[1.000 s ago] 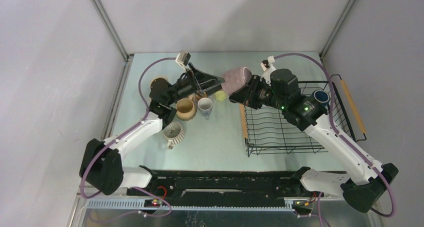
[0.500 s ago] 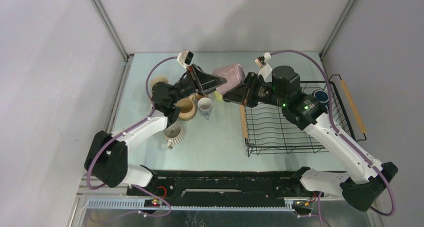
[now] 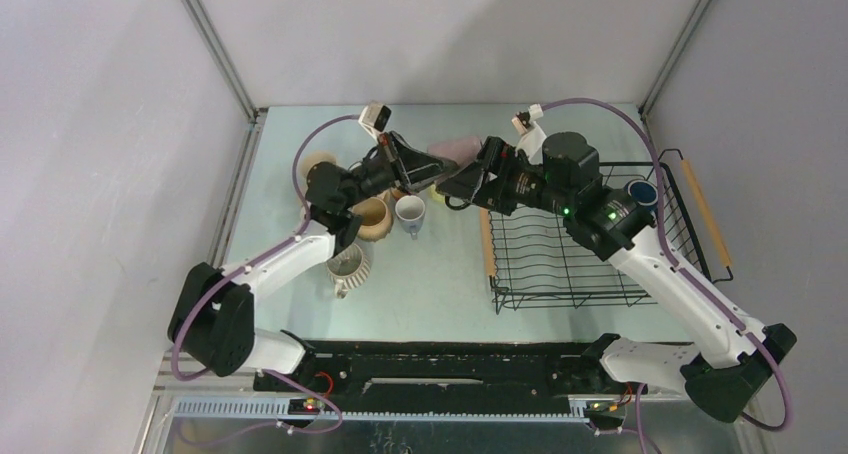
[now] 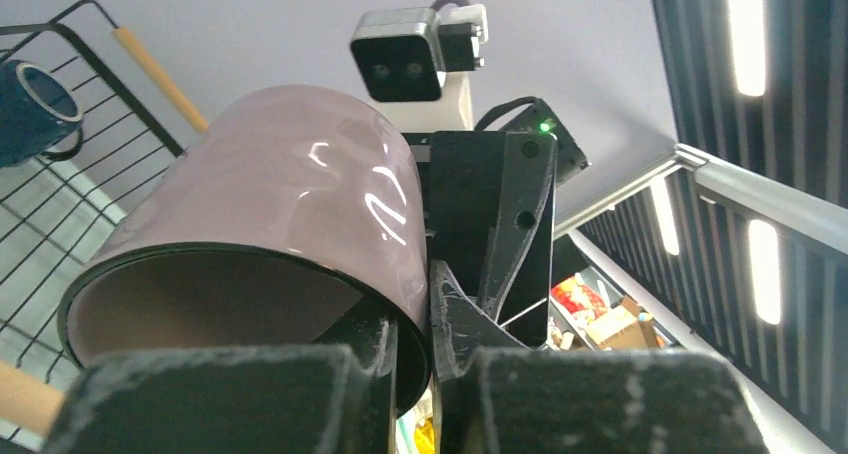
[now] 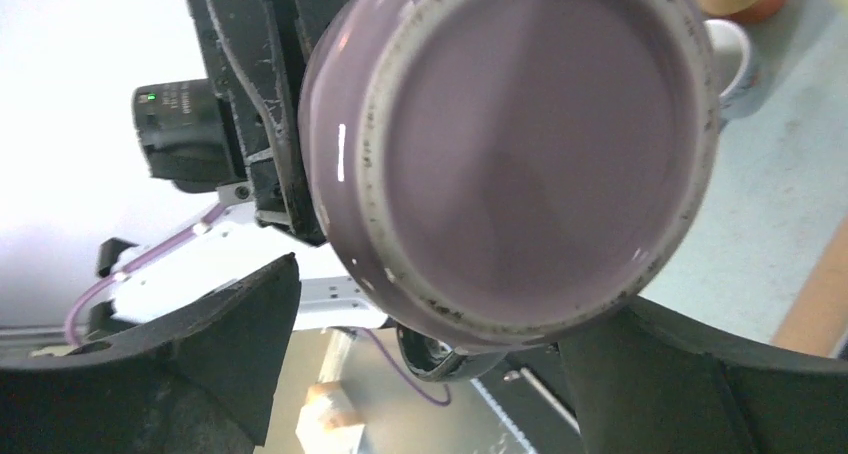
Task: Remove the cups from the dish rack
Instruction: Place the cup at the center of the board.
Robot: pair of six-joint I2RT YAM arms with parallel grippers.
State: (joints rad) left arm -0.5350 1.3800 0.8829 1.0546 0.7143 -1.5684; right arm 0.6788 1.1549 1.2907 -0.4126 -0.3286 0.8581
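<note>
Pale-green tabletop point(image 3: 440, 274), grey walls point(image 3: 450, 34); mauve mug point(image 3: 452, 149) in clenched left tool point(image 3: 438, 164), right tool point(image 3: 462, 172) released.

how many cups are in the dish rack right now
1: the dark blue cup at the dish rack's far right corner. The right arm covers part of the rack, so another may be hidden. The mauve mug is off it, in the left tool.

Mauve cup point(image 3: 455, 148) tilted midair; rack point(image 3: 560, 259) w/ blue cup point(image 3: 643, 192).
</note>
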